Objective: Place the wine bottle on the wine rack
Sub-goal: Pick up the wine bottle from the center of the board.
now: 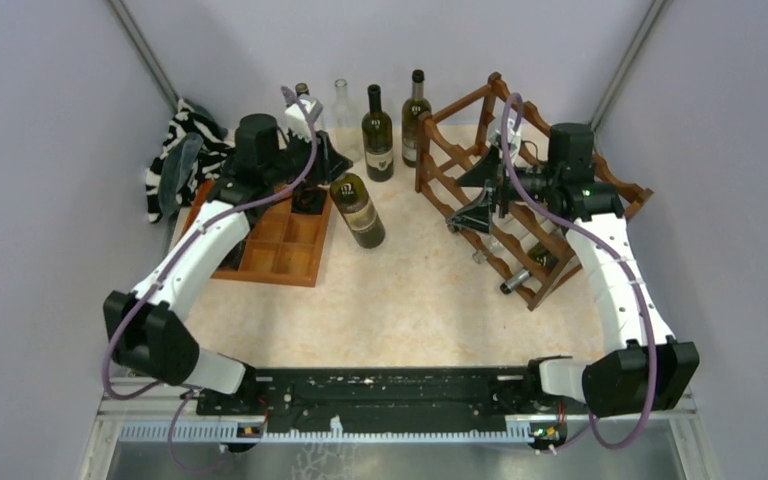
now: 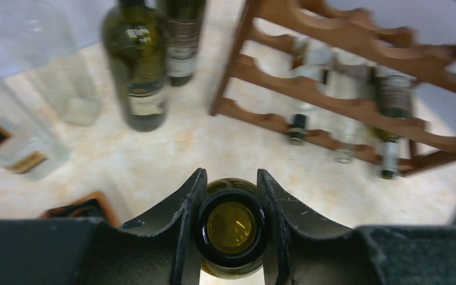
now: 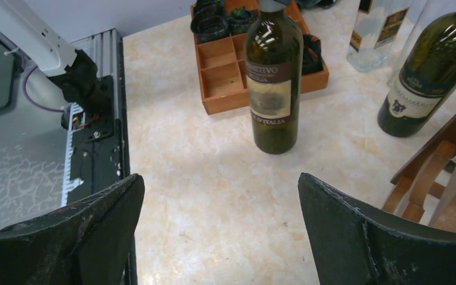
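The wine bottle [image 1: 357, 210], dark green with a brown and cream label, is held over the table beside the tray; it also shows in the right wrist view [image 3: 273, 83]. My left gripper [image 2: 231, 178] is shut on its neck, one finger on each side of the open mouth [image 2: 231, 227]. In the top view the left gripper [image 1: 327, 165] sits over the bottle's top. The wine rack [image 1: 535, 175] stands at the right, its wavy rails also in the left wrist view [image 2: 344, 107]. My right gripper [image 3: 221, 184] is open and empty above bare table, next to the rack [image 3: 445, 160].
Two dark bottles [image 1: 378, 135] [image 1: 416, 120] and clear bottles [image 1: 341, 105] stand at the back. Some bottles lie in the rack's lower tiers [image 1: 532, 268]. An orange-brown compartment tray [image 1: 285, 245] lies left of the held bottle, and a striped cloth [image 1: 185, 150] lies behind it.
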Tool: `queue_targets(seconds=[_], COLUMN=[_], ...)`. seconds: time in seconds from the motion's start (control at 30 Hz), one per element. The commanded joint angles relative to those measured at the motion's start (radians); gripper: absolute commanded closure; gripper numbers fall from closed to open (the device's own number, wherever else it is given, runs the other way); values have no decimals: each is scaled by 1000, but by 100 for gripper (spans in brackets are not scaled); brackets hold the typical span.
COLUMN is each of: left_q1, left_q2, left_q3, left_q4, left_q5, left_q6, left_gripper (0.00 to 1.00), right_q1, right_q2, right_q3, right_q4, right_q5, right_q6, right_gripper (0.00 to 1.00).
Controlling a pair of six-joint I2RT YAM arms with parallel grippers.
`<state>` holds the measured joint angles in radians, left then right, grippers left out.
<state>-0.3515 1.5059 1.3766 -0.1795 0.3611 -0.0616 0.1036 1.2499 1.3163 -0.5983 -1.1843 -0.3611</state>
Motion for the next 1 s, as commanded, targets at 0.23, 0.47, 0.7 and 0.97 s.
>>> queue_targets(seconds=[0.23,0.47,0.7,0.97], left_q1=[22,22,22,22], left_q2=[-317,-381,-389,-443], left_q3=[-490,-678,-764,-806], left_q4=[570,751,877,855], left_q5=[391,354,316,186], left_q6=[-557,-739,-853,-852], left_gripper=[100,100,100,100], right_q1=[125,269,376,498], right_q2=[7,41,87,139], right_q3=[-7,-86,-174,-240], right_q4=[-142,-57,91,204], right_q5=[-20,148,268,354], right_q6=[-213,-136,-23,51], right_gripper=[2,2,2,2])
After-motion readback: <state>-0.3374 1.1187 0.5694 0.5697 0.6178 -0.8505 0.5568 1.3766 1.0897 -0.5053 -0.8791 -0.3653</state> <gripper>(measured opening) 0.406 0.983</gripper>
